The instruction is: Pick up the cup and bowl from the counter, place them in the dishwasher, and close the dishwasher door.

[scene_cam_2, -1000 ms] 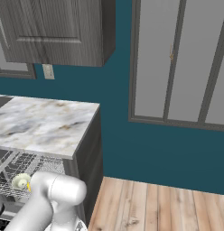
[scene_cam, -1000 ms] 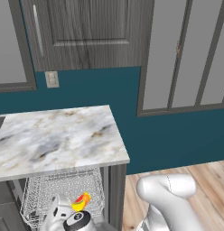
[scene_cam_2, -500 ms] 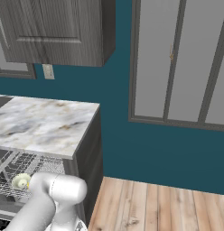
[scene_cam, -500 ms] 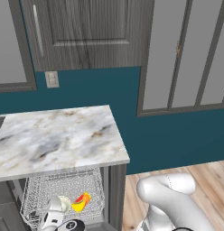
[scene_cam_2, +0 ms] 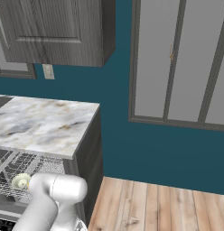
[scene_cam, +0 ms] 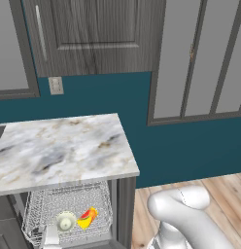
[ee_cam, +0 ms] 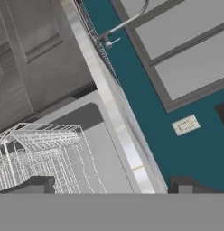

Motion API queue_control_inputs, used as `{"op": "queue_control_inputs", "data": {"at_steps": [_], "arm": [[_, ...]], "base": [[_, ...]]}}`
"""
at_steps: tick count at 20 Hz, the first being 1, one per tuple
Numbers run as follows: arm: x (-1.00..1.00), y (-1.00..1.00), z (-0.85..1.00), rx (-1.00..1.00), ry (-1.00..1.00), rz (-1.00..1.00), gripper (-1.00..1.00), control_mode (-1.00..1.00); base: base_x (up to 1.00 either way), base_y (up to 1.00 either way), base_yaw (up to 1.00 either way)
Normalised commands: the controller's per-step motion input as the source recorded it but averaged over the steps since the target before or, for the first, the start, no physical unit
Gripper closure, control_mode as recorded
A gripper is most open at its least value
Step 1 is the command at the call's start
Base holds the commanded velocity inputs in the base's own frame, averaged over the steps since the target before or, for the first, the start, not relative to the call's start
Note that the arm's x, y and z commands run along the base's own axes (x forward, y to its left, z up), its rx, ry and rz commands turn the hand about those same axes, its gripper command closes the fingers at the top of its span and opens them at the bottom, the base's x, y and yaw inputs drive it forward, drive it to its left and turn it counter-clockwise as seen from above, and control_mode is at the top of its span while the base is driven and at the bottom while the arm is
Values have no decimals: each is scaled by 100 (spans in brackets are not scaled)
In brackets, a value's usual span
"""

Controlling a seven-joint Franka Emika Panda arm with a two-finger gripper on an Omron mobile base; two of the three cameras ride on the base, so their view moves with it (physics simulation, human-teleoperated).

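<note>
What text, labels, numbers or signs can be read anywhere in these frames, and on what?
None: no readable text in any view.
The cup carries an orange-red mark, not lettering.
The wall outlet plate is blank.
The dishwasher shows no brand or numbers.

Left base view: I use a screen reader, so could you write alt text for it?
A white wire rack under the marble counter holds a pale bowl and, beside it, a tipped yellow cup. Teal wall and dark wood cabinets lie behind, with the white arm at lower right.
</note>
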Motion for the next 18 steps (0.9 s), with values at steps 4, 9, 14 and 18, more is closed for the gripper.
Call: {"op": "queue_control_inputs", "data": {"at_steps": [4, 9, 14, 18], "arm": [[-51, 16, 3, 0, -11, 0, -100, -100], [-51, 11, -27, 0, -11, 0, -100, -100], [-50, 9, -25, 0, -11, 0, -100, -100], [-44, 12, -30, 0, -10, 0, -100, -100]], "base": [[0, 0, 0], [0, 0, 0], [0, 0, 0], [0, 0, 0]]}}
